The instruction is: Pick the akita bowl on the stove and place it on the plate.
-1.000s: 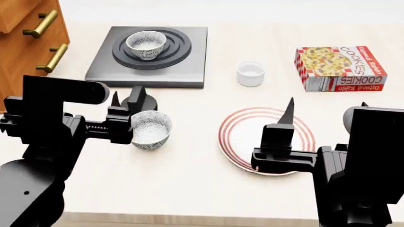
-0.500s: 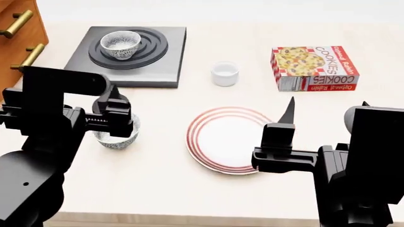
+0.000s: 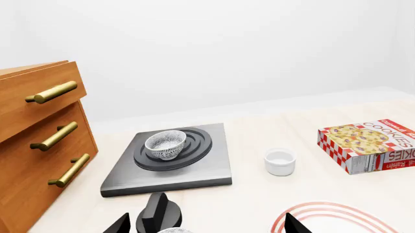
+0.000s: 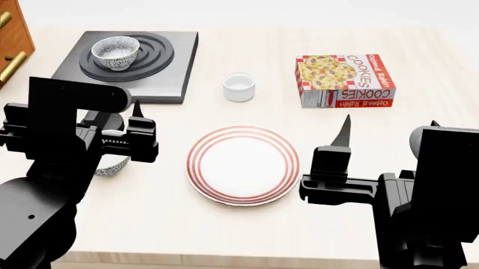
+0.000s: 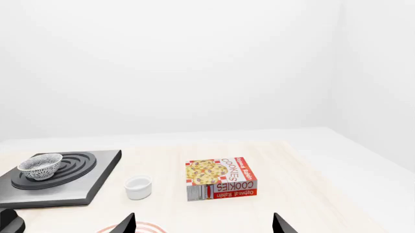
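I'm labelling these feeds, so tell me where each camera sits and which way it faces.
Head view: high on the robot, facing down over the red-ringed white plate; both black arms show.
Left wrist view: low by the left gripper, facing the speckled bowl on the dark-grey stove slab; fingertips show.
Right wrist view: low by the right gripper, facing the cookie box; fingertips show.
Shared: all show bowl, stove, small white cup.

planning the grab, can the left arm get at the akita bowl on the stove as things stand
Probably yes: the akita bowl sits uncovered on the stove, ahead of the empty left gripper, with only the knob and second bowl low beneath.
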Motion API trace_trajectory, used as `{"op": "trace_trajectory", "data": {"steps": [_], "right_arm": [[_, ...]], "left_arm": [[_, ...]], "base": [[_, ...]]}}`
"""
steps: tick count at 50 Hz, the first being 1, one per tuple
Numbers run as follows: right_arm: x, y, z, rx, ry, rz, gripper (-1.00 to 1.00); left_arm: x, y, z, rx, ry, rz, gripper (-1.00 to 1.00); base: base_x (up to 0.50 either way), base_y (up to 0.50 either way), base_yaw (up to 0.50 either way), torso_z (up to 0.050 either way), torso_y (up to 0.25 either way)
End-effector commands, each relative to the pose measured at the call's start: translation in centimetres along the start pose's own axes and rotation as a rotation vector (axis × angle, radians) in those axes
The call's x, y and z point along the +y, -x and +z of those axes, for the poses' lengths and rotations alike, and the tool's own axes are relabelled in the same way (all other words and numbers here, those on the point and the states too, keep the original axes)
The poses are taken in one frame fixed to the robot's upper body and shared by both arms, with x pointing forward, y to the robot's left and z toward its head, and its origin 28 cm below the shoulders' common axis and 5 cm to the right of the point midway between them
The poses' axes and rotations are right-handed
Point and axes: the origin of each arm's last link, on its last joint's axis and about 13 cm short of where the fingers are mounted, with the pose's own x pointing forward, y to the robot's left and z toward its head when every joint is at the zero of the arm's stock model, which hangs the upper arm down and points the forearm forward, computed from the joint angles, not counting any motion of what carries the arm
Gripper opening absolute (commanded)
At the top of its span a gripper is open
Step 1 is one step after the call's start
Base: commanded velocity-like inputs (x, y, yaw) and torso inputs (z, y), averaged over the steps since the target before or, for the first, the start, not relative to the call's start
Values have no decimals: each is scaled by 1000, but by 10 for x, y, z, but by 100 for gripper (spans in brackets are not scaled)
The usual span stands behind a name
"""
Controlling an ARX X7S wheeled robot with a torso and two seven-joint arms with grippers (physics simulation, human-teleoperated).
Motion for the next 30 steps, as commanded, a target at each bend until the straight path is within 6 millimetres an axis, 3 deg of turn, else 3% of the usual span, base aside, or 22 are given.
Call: {"op": "trace_trajectory", "data": {"steps": [1,16,30], "right_arm": [[-1,1,-1,-3,-24,-7,100],[-1,1,0,-6,-25,-5,100],[0,0,0,-8,-25,-1,100]], "left_arm": [[0,1,0,13,17,-10,100],[0,1,0,13,16,-9,100],[0,0,-1,14,15,-8,100]], "base": [[0,0,0,0,0],[7,0,0,0,0],[237,0,0,0,0]]}}
